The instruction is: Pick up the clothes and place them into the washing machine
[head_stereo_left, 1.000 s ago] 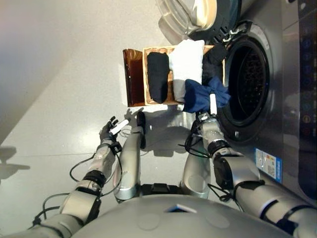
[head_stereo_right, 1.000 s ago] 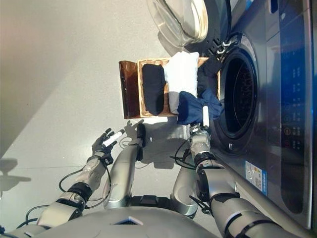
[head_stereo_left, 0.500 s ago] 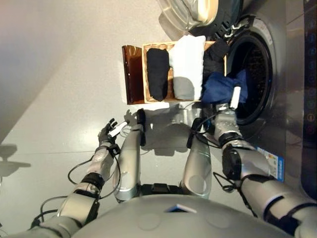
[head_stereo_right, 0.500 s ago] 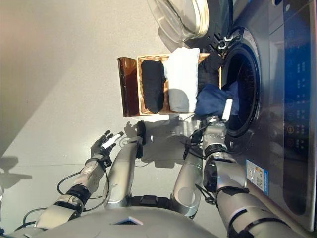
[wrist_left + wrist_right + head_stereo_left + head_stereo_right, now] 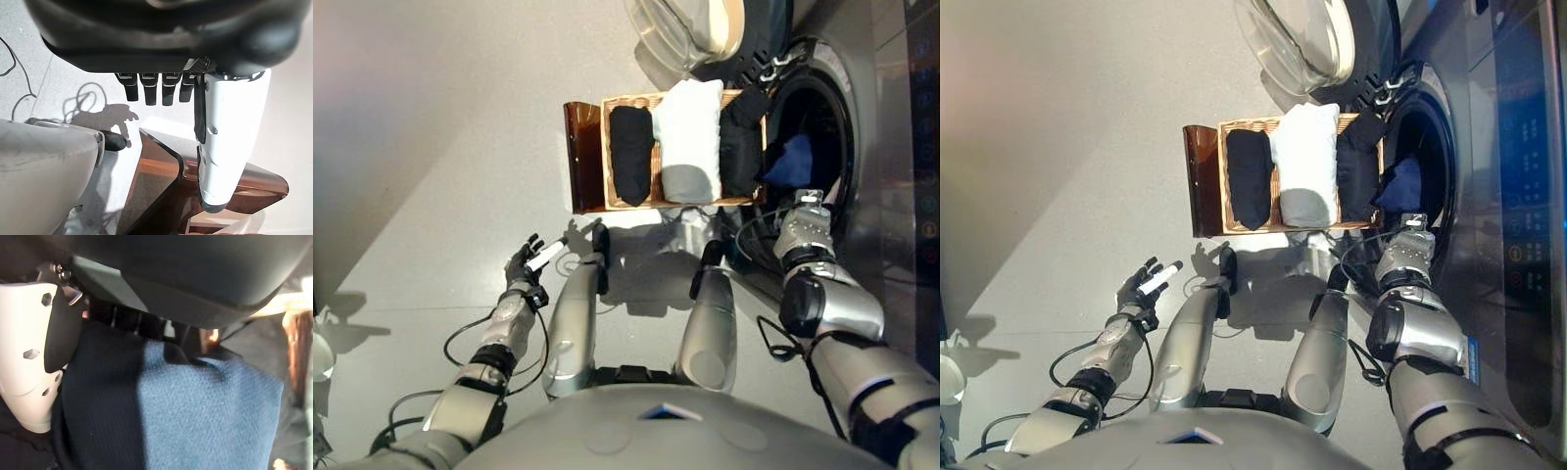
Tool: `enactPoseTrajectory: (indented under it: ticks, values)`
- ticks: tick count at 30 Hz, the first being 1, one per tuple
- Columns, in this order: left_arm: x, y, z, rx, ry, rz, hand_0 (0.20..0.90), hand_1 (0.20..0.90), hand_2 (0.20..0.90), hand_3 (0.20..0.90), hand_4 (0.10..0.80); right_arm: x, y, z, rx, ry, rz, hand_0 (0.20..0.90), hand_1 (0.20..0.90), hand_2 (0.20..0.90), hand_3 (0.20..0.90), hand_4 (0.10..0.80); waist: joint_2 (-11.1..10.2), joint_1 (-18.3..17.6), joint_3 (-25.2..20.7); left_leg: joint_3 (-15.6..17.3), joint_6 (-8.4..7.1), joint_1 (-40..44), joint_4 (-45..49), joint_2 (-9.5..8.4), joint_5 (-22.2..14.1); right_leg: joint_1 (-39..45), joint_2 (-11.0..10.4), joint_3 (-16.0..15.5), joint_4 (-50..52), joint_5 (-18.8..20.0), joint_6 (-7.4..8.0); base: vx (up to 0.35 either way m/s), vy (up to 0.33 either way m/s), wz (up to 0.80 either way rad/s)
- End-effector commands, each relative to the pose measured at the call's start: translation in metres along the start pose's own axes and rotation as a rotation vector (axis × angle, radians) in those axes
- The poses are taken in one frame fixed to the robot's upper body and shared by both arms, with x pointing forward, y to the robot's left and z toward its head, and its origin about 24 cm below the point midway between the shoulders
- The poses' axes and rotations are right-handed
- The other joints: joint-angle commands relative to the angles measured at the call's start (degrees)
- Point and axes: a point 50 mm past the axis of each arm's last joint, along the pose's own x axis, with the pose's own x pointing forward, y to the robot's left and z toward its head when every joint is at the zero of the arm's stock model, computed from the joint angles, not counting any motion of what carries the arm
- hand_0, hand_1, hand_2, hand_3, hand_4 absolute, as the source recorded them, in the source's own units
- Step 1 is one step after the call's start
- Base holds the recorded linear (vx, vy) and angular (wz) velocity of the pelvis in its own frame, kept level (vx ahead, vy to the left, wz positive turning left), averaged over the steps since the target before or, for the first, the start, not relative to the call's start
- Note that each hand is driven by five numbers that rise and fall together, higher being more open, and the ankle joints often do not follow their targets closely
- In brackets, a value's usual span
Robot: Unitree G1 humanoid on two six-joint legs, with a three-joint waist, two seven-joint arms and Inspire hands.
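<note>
The right robot hand (image 5: 1408, 245) clamps a dark blue cloth (image 5: 790, 162) inside the grey washing machine's round opening (image 5: 822, 108), right of the wicker basket (image 5: 607, 157) holding black and white folded clothes (image 5: 690, 137). The left robot hand (image 5: 530, 258) hangs with fingers apart over the floor.

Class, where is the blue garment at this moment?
In the left eye view, the blue garment is at the washing machine drum opening on the right, beside the basket, held by the right hand.

A wicker basket (image 5: 607, 152) and washing machine (image 5: 891, 196) stand on the grey floor (image 5: 440, 176).
</note>
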Motion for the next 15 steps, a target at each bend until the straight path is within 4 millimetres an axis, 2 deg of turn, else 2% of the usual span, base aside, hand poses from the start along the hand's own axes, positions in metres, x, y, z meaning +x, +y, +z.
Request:
enactPoseTrajectory:
  ticks: [1, 2, 7, 15]
  values:
    - [-0.001, 0.022, 0.008, 0.031, -0.041, 0.059, 0.900, 0.900, 0.900, 0.900, 0.800, -0.002, 0.061, 0.053, 0.071, -0.203, 0.185, 0.200, 0.200, 0.200, 0.200, 0.300, 0.1, -0.2, -2.7, 1.6, -2.55, 0.5, 8.1, 0.73, -9.5, -0.5, 0.7, 1.5, -3.2, 3.4, -1.69, 0.000, 0.000, 0.00]
    - [-0.001, 0.022, 0.011, 0.032, -0.052, 0.060, 0.900, 0.900, 0.900, 0.900, 0.800, -0.004, 0.069, 0.059, 0.081, -0.228, 0.199, 0.200, 0.200, 0.200, 0.200, 0.300, 0.1, -0.2, -2.9, 1.6, -2.50, 0.3, 8.2, 0.73, -9.5, -0.7, 0.6, 1.6, -3.1, 3.4, -1.68, 0.000, 0.000, 0.00]
    - [-0.001, 0.020, 0.013, 0.032, -0.061, 0.053, 0.900, 0.900, 0.900, 0.900, 0.800, -0.006, 0.080, 0.078, 0.164, -0.282, 0.189, 0.200, 0.200, 0.200, 0.200, 0.300, 0.3, -0.3, -3.4, 1.6, -2.56, 0.0, 8.0, 0.53, -9.5, -0.7, 0.6, 1.5, -3.3, 3.3, -1.53, -0.002, 0.007, -0.03]
    - [-0.002, 0.025, 0.009, 0.018, -0.042, 0.079, 0.900, 0.900, 0.900, 0.900, 0.800, -0.005, 0.071, 0.107, 0.272, -0.367, 0.116, 0.200, 0.200, 0.200, 0.200, 0.300, 0.8, -0.7, -4.1, 1.6, -2.44, -0.3, 8.2, 0.50, -9.8, -1.1, 0.6, 1.7, -3.0, 3.0, -1.39, 0.005, 0.008, 0.02]
